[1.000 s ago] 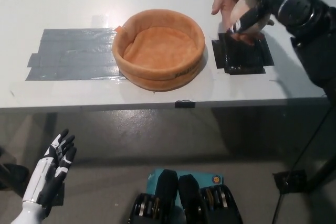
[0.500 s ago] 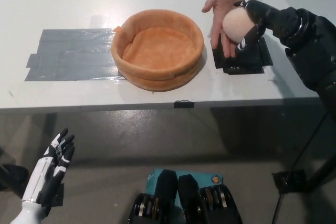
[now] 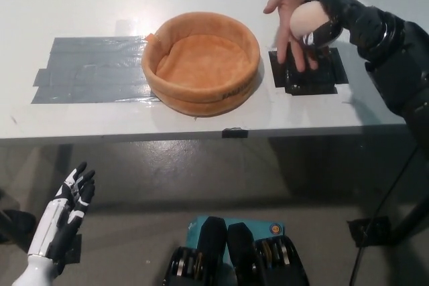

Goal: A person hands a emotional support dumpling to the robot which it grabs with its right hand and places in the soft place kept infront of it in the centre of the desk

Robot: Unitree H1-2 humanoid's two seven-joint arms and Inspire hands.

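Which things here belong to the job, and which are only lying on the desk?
Belonging to the job: the dumpling, the right hand shut on it, the person's hand beneath, the orange soft bowl.

Just there: grey tape patch, black tape patch, resting left hand.

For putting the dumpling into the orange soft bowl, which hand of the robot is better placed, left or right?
The right hand. It is already closed on the dumpling, above the desk just right of the soft bowl, beside the person's hand. The left hand rests low, below the desk edge, holding nothing.
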